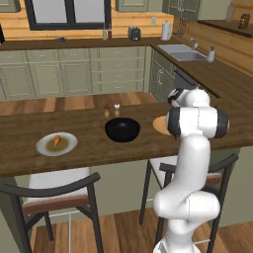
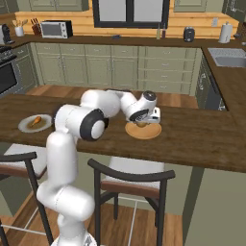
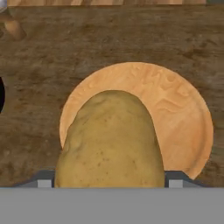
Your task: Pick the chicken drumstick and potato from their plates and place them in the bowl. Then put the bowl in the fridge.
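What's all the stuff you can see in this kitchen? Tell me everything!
potato: one, tan-yellow, over the orange plate
orange plate: one, tan-orange, on the wooden counter
pale plate: one, grey-white, at the counter's other end
drumstick: one, orange-brown, on the pale plate
bowl: one, black, between the plates
chairs: two, dark, beside the counter
hand: one, white, closed on the potato

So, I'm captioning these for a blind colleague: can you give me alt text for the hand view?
A smooth tan-yellow oval potato looms large between the gripper fingertips, which flank its widest part. Behind it a round tan-orange wooden plate lies on the dark brown wooden counter.
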Robot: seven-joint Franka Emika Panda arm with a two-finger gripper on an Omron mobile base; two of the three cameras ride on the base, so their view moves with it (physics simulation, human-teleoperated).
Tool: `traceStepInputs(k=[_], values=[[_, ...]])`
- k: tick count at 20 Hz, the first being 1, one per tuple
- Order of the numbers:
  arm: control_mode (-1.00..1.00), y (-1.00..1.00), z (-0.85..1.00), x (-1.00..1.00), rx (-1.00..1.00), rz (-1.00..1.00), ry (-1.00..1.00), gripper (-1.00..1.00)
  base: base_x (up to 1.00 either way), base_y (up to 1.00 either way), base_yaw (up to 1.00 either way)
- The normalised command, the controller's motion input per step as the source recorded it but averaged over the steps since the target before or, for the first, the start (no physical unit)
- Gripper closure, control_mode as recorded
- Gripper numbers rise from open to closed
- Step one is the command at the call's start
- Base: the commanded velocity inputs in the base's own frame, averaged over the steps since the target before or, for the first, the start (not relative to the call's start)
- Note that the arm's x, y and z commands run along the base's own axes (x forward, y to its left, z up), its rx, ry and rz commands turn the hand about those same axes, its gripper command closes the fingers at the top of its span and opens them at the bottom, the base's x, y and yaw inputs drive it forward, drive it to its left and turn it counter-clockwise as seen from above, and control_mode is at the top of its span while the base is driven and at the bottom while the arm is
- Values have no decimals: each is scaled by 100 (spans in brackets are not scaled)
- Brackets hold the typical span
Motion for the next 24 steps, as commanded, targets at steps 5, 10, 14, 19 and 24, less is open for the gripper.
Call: traceStepInputs(k=[5,10,14,19,24], values=[[-100,7,87,-100,0,0,0,100,0,0,0],[-100,21,82,-98,0,-2,0,100,0,0,0],[-100,78,47,-82,1,-4,1,100,0,0,0],[-100,98,30,-47,0,-1,4,100,0,0,0],[-100,72,48,0,-1,0,5,100,0,0,0]])
